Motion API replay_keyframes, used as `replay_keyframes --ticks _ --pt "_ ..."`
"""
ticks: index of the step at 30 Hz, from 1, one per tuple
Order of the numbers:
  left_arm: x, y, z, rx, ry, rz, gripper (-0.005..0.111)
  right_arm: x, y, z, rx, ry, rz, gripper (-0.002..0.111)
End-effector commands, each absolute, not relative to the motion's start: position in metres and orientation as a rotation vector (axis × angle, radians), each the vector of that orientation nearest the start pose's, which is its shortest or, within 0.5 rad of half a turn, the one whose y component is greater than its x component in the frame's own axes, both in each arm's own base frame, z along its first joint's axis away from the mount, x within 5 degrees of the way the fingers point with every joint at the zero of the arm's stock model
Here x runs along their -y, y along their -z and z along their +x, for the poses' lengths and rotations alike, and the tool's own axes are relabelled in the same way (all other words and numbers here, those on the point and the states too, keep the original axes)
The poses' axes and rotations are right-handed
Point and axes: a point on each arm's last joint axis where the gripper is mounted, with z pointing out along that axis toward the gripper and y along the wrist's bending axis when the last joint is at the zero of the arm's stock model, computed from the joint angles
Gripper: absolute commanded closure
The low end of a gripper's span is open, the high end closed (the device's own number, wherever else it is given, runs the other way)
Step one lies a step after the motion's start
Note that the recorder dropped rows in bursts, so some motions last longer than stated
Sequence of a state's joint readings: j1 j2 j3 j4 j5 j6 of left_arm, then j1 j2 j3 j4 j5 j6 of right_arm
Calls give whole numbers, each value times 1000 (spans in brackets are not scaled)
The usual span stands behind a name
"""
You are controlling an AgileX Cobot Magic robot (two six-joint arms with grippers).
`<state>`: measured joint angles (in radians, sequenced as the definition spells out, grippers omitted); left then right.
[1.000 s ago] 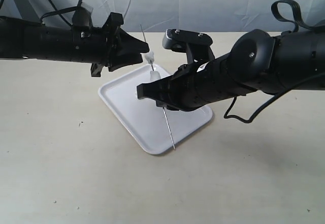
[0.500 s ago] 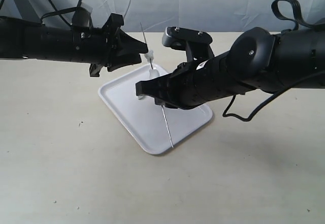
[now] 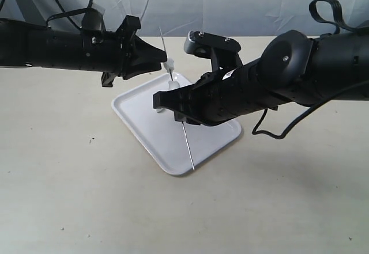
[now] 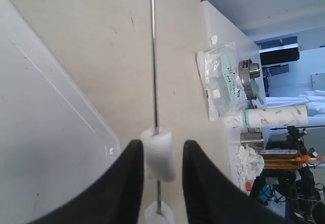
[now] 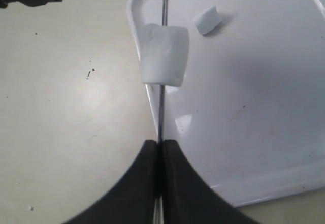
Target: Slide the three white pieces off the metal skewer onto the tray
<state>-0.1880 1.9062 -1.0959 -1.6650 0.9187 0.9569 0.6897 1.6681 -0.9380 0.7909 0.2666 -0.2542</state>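
Observation:
The metal skewer (image 3: pixel 188 150) stands steeply tilted over the white tray (image 3: pixel 147 130), and my right gripper (image 3: pixel 179 114) is shut on its lower part. Two white pieces are threaded on it: an upper piece (image 3: pixel 169 65) and a lower piece (image 3: pixel 173 85). My left gripper (image 4: pixel 162 144) is open with its fingers on either side of the upper piece (image 4: pixel 158 153); one finger touches it and the other stands apart. The third piece (image 5: pixel 206 20) lies loose on the tray (image 5: pixel 254 107). In the right wrist view the gripper (image 5: pixel 160 144) pinches the rod below a threaded piece (image 5: pixel 163 55).
The tray lies on a beige tabletop (image 3: pixel 86 196). A black cable (image 3: pixel 277 133) hangs from the right arm beside the tray. Past the table's far edge sit a plastic bag (image 4: pixel 221 76) and bottles (image 4: pixel 274 117). A pale cloth backdrop (image 3: pixel 230 0) hangs behind.
The right gripper and the skewer's lower tip have barely moved over the tray. The left arm has barely moved.

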Motion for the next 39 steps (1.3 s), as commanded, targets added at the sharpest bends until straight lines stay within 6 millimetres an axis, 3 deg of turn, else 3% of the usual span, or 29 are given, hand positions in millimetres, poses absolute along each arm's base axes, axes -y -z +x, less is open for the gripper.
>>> replay_keyframes --ticks 1,7,13,20,23,30,39 --pt "142 -200 357 -2291 1505 -60 86 -230 -202 253 -2517 -768 -286 109" --pt "141 -197 357 -2309 1466 -47 85 -231 -203 253 -2519 -784 -262 109" --pt "141 -197 357 -2311 1467 -43 68 -233 -206 253 -2506 -782 -345 109" --pt "141 -197 357 -2311 1465 -45 68 -235 -209 253 -2505 -796 -355 109" --pt "141 -197 357 -2310 1466 -47 70 -235 -209 253 -2507 -797 -356 109" --pt "141 -197 357 -2309 1468 -51 88 -235 -209 253 -2510 -796 -363 109" --pt "139 -197 362 -2285 1435 -132 88 -235 -207 249 -2546 -814 -393 109"
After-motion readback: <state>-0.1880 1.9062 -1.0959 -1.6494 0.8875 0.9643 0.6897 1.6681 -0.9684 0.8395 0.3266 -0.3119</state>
